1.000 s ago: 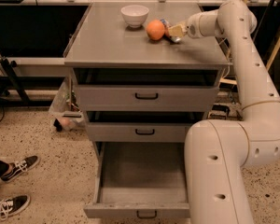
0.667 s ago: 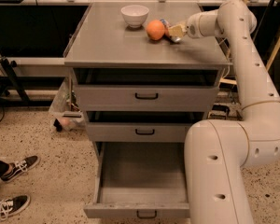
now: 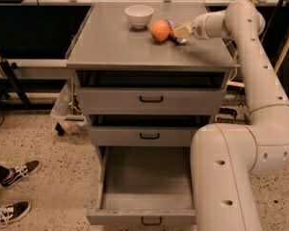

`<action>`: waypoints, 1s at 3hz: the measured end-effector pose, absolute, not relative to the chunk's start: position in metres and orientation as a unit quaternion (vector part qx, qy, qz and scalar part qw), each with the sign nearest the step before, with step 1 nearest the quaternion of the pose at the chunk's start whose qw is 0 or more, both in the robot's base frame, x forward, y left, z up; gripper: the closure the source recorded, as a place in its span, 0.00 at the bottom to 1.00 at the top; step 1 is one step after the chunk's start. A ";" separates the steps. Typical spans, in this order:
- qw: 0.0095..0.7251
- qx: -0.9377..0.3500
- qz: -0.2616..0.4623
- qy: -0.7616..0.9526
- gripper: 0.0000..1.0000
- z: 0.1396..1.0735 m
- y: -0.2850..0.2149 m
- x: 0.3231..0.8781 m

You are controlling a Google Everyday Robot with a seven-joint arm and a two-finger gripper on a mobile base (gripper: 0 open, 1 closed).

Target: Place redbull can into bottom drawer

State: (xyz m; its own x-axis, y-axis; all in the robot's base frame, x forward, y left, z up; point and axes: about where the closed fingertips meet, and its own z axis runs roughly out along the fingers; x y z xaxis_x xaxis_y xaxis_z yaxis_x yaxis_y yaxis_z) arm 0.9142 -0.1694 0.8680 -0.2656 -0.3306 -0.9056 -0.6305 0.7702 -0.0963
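Observation:
My gripper (image 3: 179, 32) reaches over the cabinet top from the right, just right of the orange (image 3: 160, 31). The redbull can (image 3: 172, 29) shows only as a small blue-and-silver bit lying between the orange and the gripper, mostly hidden by the gripper. The bottom drawer (image 3: 147, 207) is pulled out wide at the cabinet's foot, its grey interior bare, a black handle on its front.
A white bowl (image 3: 139, 16) stands at the back of the grey cabinet top (image 3: 115, 44). The two upper drawers (image 3: 151, 100) are slightly ajar. My arm's large white body (image 3: 226, 177) fills the lower right. A person's sneakers (image 3: 12, 203) are at the lower left.

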 end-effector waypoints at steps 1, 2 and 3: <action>0.522 -0.307 0.144 0.782 0.12 0.868 -0.169 0.914; 0.522 -0.307 0.144 0.782 0.00 0.868 -0.169 0.914; 0.528 -0.295 0.146 0.783 0.00 0.860 -0.165 0.923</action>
State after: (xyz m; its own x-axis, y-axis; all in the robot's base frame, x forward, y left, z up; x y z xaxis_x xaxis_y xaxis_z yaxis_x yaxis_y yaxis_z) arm 0.9234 -0.1652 0.8600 -0.2691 -0.3067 -0.9130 -0.6160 0.7835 -0.0816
